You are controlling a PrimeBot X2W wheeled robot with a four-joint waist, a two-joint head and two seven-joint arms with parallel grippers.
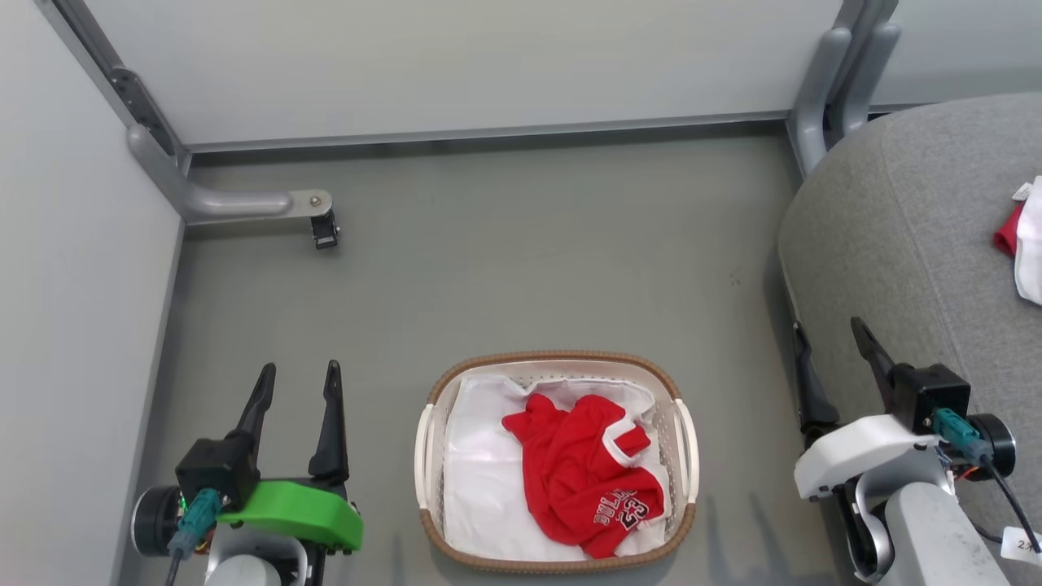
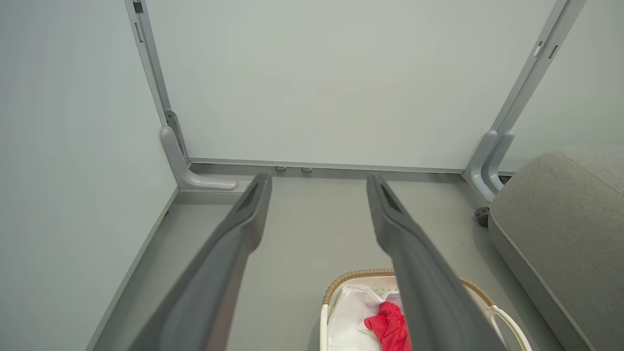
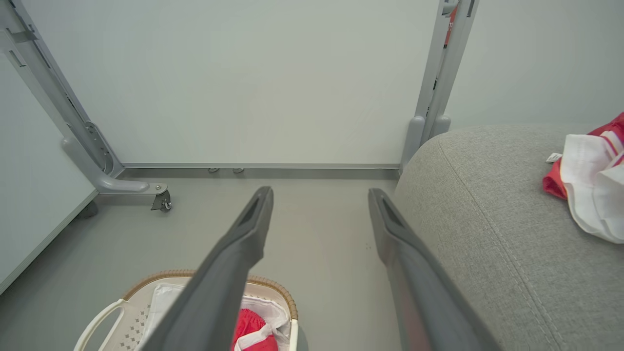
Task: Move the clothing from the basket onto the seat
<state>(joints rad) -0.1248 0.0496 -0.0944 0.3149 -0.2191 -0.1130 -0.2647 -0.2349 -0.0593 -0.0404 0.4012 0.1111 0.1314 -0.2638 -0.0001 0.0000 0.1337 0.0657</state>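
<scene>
While the oval basket [image 1: 553, 356] is perforated plastic, its clothing [image 1: 582, 476] lies crumpled.

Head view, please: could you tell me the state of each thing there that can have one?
left pincer: open, empty.
right pincer: open, empty.
red jersey: crumpled in the basket, on the white liner.
basket: upright, not yet emptied.
red-and-white garment: bunched on the seat, cut off by the picture's edge.
seat: one garment on it.
</scene>
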